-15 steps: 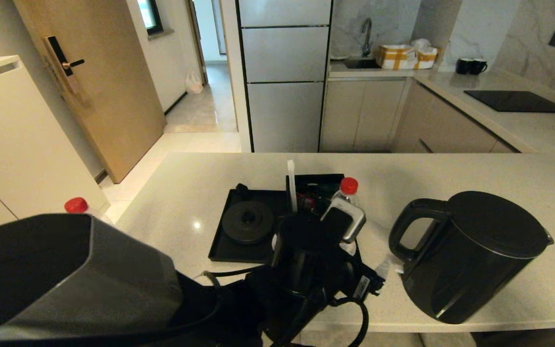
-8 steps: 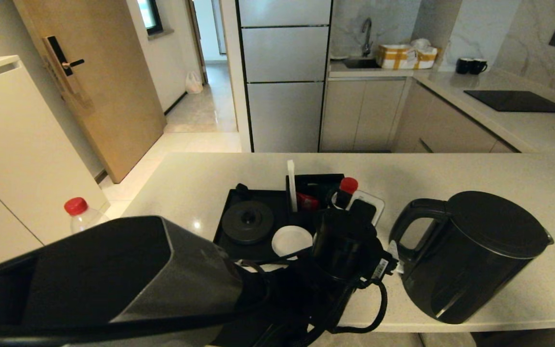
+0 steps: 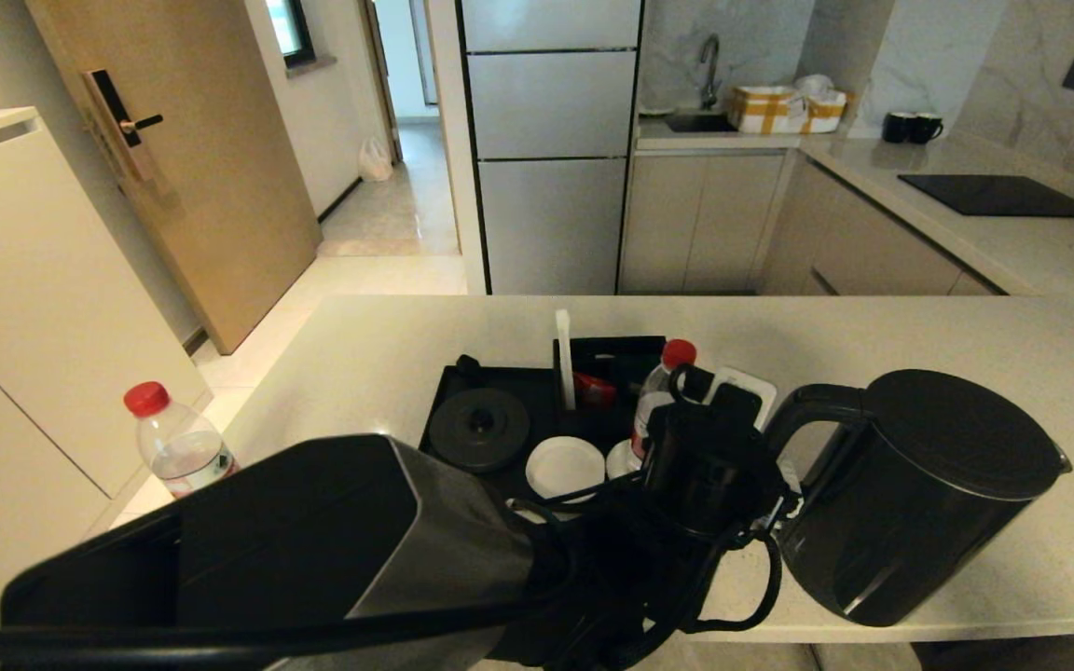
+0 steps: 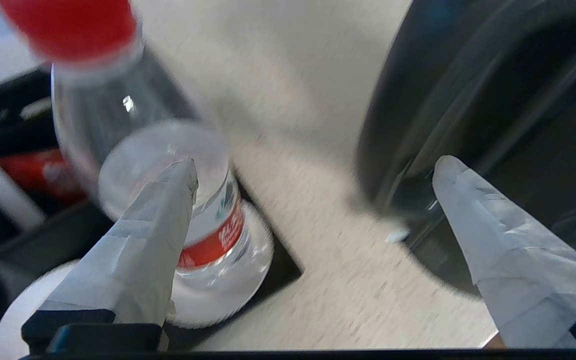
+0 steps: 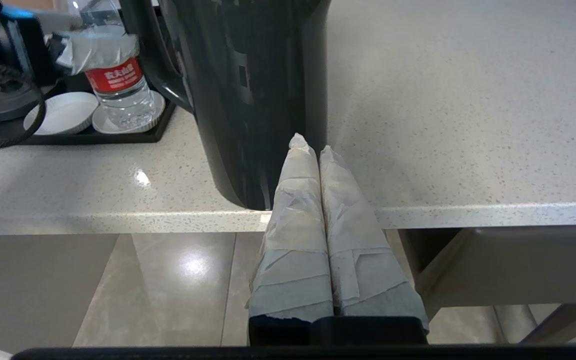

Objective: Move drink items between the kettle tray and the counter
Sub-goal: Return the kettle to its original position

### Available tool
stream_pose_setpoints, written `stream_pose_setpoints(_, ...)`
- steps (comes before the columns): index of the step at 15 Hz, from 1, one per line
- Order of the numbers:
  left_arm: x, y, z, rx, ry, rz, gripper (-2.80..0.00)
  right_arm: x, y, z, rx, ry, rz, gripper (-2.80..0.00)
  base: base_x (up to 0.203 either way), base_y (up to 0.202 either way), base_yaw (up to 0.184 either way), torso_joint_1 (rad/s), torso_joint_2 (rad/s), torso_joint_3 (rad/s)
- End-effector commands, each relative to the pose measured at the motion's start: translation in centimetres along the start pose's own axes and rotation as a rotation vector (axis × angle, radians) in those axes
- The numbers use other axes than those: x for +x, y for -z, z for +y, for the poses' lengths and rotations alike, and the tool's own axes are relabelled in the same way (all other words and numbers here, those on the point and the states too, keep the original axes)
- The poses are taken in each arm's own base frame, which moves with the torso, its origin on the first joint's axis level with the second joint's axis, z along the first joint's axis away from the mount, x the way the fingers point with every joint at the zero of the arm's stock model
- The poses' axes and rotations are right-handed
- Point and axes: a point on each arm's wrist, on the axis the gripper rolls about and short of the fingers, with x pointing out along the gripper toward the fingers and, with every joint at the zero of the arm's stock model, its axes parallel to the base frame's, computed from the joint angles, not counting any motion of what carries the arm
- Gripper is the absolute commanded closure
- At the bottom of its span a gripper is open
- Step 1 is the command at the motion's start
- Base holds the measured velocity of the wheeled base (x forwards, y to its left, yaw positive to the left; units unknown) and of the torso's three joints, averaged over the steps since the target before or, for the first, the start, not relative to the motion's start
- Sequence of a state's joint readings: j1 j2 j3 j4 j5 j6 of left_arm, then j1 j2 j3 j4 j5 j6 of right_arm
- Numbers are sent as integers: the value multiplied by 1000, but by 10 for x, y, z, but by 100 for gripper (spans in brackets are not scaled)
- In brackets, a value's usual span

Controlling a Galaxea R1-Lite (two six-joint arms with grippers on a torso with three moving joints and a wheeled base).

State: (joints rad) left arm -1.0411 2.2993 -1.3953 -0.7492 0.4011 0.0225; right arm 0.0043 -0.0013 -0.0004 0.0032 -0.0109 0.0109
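The black kettle (image 3: 910, 494) stands on the beige counter (image 3: 388, 373), right of the black kettle tray (image 3: 448, 387). A red-capped water bottle (image 3: 660, 396) stands on a white coaster at the tray's right end. My left gripper (image 3: 719, 396) hangs open between that bottle (image 4: 143, 150) and the kettle (image 4: 493, 90), holding nothing, with bare counter (image 4: 318, 225) under its gap. A second bottle (image 3: 178, 443) stands at the counter's left edge. My right gripper (image 5: 310, 142) is shut and empty, high before the counter's front edge, facing the kettle (image 5: 248, 75).
On the tray sit the round kettle base (image 3: 481, 427), a free white coaster (image 3: 565, 466) and a black sachet box (image 3: 607, 359). Far back right are a black cooktop (image 3: 998, 196) and two black mugs (image 3: 910, 128). The left forearm fills the near left.
My left arm has swung right, carrying the open gripper from in front of the tray bottle towards the kettle handle. The bottle now shows on its coaster. The kettle has not moved.
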Motion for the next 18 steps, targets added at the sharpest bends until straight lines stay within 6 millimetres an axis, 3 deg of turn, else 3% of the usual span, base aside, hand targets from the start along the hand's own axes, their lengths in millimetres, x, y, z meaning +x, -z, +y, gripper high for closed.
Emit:
stream_pose_setpoints(1,7,-1,-5,-3,1,-10,-280,0,0,0,0,0,-1,0,0,0,0,0,0,0)
stream_pose_setpoints(6,7,-1,-5,-5,1,-11,-280,0,0,0,0,0,-1,0,0,0,0,0,0,0)
stream_pose_setpoints(11,-9,3,-3,-5,-8,6,-280,0,0,0,0,0,0,0,0,0,0,0,0,0)
stream_pose_setpoints(18,-23,9,-24,-6,46,12,-280,0,0,0,0,0,0,0,0,0,0,0,0,0)
